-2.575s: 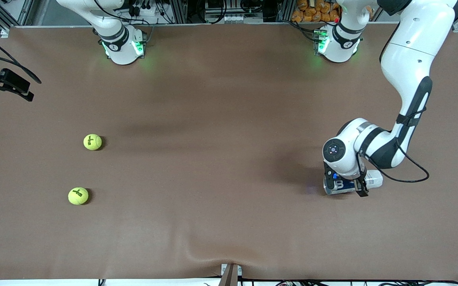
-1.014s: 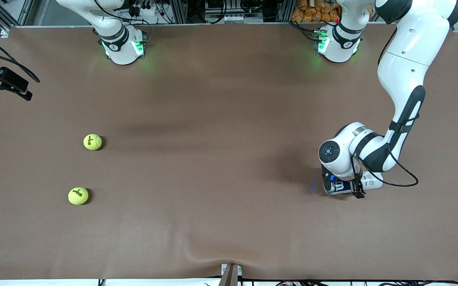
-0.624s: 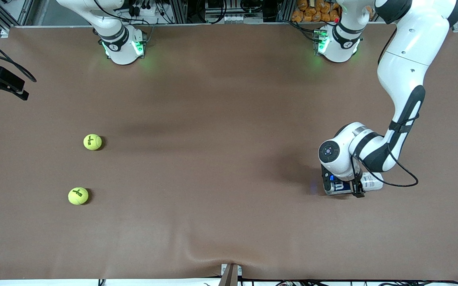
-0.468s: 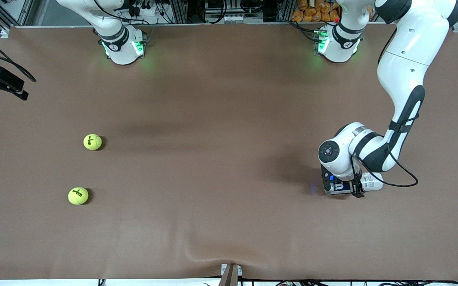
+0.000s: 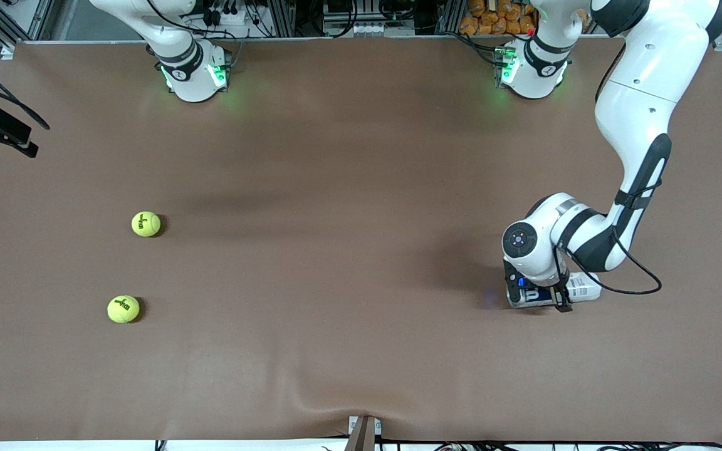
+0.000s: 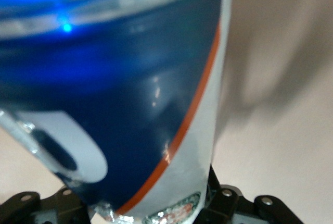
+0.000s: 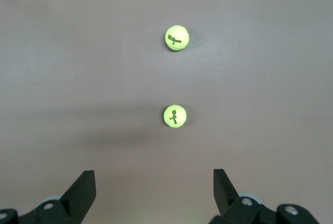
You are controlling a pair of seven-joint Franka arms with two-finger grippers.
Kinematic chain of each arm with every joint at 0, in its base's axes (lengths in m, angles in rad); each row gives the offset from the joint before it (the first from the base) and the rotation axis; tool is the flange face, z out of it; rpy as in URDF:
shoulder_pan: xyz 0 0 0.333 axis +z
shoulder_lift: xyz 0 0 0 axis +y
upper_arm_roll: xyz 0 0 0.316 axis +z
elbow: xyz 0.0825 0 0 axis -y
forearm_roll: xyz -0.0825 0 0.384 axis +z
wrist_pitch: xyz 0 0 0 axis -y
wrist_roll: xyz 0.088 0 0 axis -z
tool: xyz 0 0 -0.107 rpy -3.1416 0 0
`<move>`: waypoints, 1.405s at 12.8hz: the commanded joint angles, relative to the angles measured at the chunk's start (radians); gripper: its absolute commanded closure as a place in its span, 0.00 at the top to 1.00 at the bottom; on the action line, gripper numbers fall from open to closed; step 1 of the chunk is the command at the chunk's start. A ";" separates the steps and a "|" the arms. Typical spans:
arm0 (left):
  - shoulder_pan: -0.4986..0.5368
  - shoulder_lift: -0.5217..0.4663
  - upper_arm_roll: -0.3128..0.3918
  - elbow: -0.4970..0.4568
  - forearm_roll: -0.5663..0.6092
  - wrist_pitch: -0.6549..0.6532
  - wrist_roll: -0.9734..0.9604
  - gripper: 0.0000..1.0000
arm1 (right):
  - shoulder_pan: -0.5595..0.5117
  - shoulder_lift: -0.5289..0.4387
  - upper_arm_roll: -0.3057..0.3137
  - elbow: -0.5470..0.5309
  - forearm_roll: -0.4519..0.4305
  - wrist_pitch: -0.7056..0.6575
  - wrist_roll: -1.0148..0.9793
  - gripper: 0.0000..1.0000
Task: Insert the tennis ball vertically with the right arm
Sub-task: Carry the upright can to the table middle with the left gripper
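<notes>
Brown tabletop [image 5: 348, 188] is carrying two yellow-green tennis balls and one ball can; the can serves as the landmark for places below.

Ball can [image 5: 577, 289]: a clear tube with a blue, white and orange label [image 6: 130, 104], is lying on its side toward the left arm's end of the tabletop. Its pale end is sticking out from under the left arm's wrist in the front view.

Left hand [image 5: 536, 299]: is sitting low at the can, pressed together on the can's body, one finger [image 5: 563, 300] showing on each side of the labelled part. The left wrist view is filled mostly by the can.

First tennis ball [image 5: 146, 223] [image 7: 176, 115]: is resting on the tabletop well apart from the can, toward the right arm's end, and farther from the front camera than the can.

Second tennis ball [image 5: 123, 309] [image 7: 177, 37]: is resting near the first, slightly nearer to the front camera than the can. The two balls are not touching.

Right hand [image 7: 153, 193]: is hanging in the air at the right arm's end of the tabletop, well apart from the can, fingers [image 7: 80, 190] spread wide and holding nothing. Both balls are showing between its fingers in the right wrist view. The right arm is waiting.
</notes>
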 commanded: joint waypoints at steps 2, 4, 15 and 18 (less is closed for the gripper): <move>0.001 -0.018 -0.104 0.091 -0.222 -0.002 0.003 0.77 | -0.011 0.002 0.010 -0.006 -0.005 0.007 -0.017 1.00; -0.008 -0.017 -0.146 0.145 -0.377 -0.002 0.003 0.76 | -0.012 0.007 0.010 -0.006 -0.005 0.015 -0.019 1.00; -0.206 0.066 -0.230 0.196 -0.788 0.482 -0.129 0.76 | -0.040 0.039 0.010 0.002 -0.008 0.054 -0.010 1.00; -0.249 0.104 -0.229 0.159 -0.788 0.695 -0.140 0.76 | -0.035 0.050 0.010 0.002 -0.008 0.054 -0.010 1.00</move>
